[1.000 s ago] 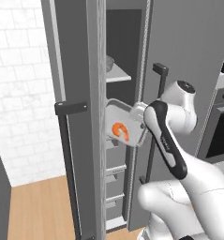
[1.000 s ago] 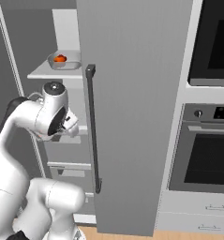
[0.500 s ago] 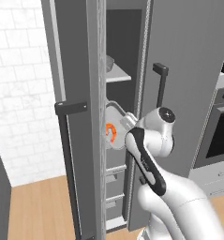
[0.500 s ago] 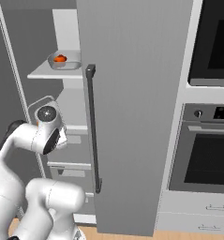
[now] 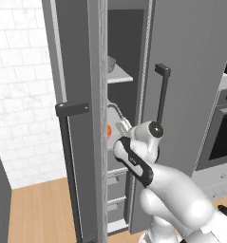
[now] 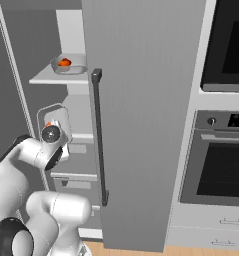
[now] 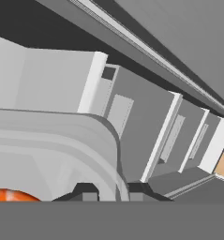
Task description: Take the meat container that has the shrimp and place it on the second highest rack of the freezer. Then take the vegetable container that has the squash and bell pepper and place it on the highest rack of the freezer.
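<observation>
Freezer (image 5: 191, 71): tall grey unit, left door open; arm reaches in through the gap.
Top rack (image 6: 56, 78): already carries a bowl-like container (image 6: 68, 65) with something orange in it.
Shelf below: seems bare, just behind the tray.
Tray (image 6: 55, 116): pale, rounded corners, tilted nearly on its edge, inside the freezer at the height of the second shelf.
Shrimp (image 5: 108, 130): orange spot in the tray, partly hidden by the door edge.
Gripper (image 7: 112, 191): fingers close together, clamped on the tray rim.
Advice: I think the tray must first be turned level, then pushed deep over the shelf before letting go; otherwise the shrimp can slide out.
</observation>
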